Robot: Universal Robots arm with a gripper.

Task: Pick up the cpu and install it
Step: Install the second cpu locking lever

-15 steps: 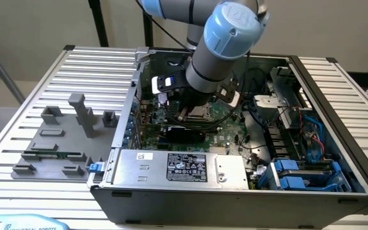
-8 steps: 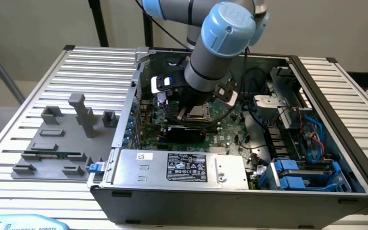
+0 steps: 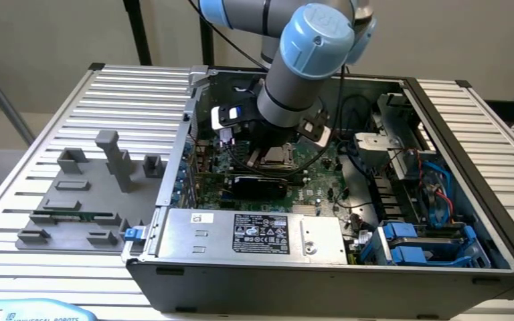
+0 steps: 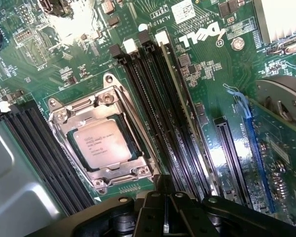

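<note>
Item: cpu (image 4: pixel 104 144), silvery top, seated flat within the metal-framed socket (image 4: pixel 102 143) of the green motherboard (image 4: pixel 207 74); in the wrist view, dark memory slots (image 4: pixel 160 113) are seen just beside the socket at its 3 o'clock.
Item: gripper (image 4: pixel 166 217), positioned above the board near the socket, apart from the cpu; nothing is held; the fingers are pressed together.
Item: open computer case (image 3: pixel 328 267), laid on the slatted bench (image 3: pixel 132 87); a grey plastic tray (image 3: pixel 83 200) is placed at its 9 o'clock in the exterior view.

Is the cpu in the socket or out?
In: the cpu lies flat inside the metal-framed socket on the green board, silvery top up.
</note>
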